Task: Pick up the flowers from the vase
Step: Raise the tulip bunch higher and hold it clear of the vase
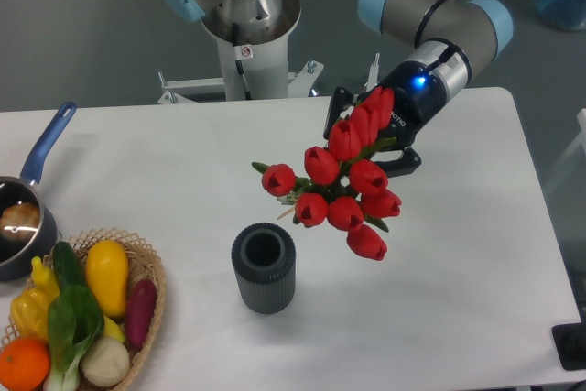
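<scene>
Fingers point(369, 142) clenched on the flowers point(343, 185), held clear above the vase point(264, 267)

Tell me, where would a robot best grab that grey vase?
Probably around the vase body, gripper coming down from above or from a side. It stands upright, a plain ribbed cylinder apart from the flowers, with bare table all round, so the ribs should aid grip.

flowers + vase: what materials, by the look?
Flowers: likely artificial, plastic or coated foam; the red buds are uniformly coloured with a soft sheen. Vase: matte dark grey, probably plastic or rubber, possibly ceramic; even vertical ribs, no shine. Neither can be confirmed from one view.
</scene>
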Available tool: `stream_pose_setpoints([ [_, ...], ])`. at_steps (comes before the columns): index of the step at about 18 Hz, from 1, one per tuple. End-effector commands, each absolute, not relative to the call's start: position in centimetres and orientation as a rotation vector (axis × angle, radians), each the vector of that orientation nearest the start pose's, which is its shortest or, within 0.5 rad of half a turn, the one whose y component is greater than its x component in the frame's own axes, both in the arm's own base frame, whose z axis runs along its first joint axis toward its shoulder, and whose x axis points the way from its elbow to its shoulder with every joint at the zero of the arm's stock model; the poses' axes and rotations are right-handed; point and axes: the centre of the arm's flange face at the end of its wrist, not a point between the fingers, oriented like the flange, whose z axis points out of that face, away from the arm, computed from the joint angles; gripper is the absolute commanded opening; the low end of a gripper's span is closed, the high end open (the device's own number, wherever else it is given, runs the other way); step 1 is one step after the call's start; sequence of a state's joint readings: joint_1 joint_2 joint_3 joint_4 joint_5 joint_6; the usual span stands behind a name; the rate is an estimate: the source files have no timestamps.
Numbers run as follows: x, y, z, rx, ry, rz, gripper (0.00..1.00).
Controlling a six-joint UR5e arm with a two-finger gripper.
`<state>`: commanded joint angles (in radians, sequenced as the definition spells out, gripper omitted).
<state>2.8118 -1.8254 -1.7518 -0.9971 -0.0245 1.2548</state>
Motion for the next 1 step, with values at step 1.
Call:
stream_pose_setpoints([
  [1, -45.56, 40.21, 42.51, -1.555, 0.123, -0.402, 0.26],
])
